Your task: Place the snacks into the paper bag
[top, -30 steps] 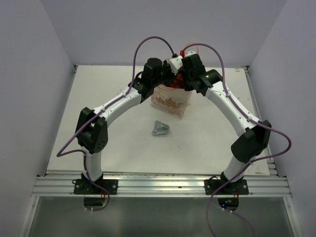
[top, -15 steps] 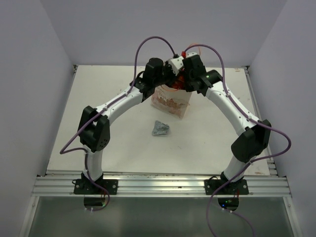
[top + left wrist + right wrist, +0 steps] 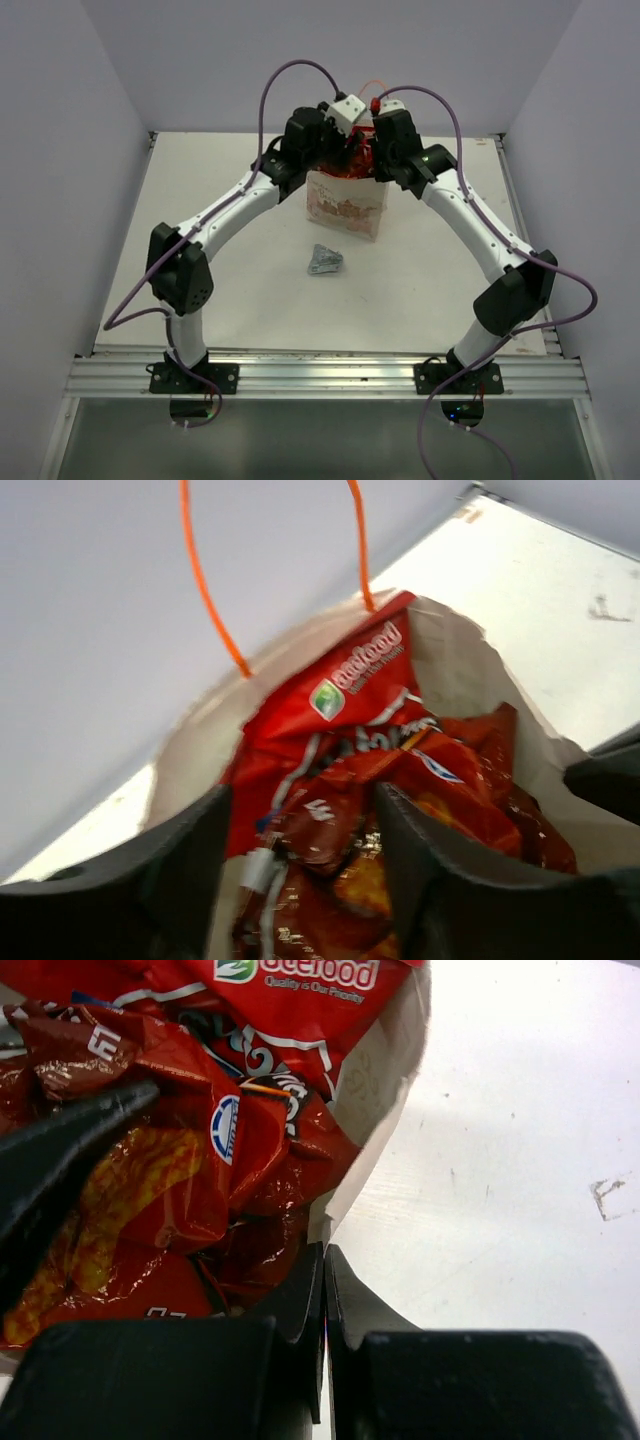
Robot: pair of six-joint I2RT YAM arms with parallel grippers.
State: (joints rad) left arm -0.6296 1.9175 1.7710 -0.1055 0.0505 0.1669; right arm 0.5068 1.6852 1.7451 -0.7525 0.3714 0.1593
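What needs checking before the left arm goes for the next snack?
1. Left gripper open and empty above the bag: ok.
2. Red chips bags inside the paper bag: ok.
3. Right gripper shut on the bag's rim: ok.
4. Paper bag upright: ok.
5. Silver foil packet bagged: not ok, it lies on the table in front of the bag.
6. Room left in the bag: cannot tell.

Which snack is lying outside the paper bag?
The small silver foil packet, alone on the table before the paper bag; the red chips bags sit inside it.
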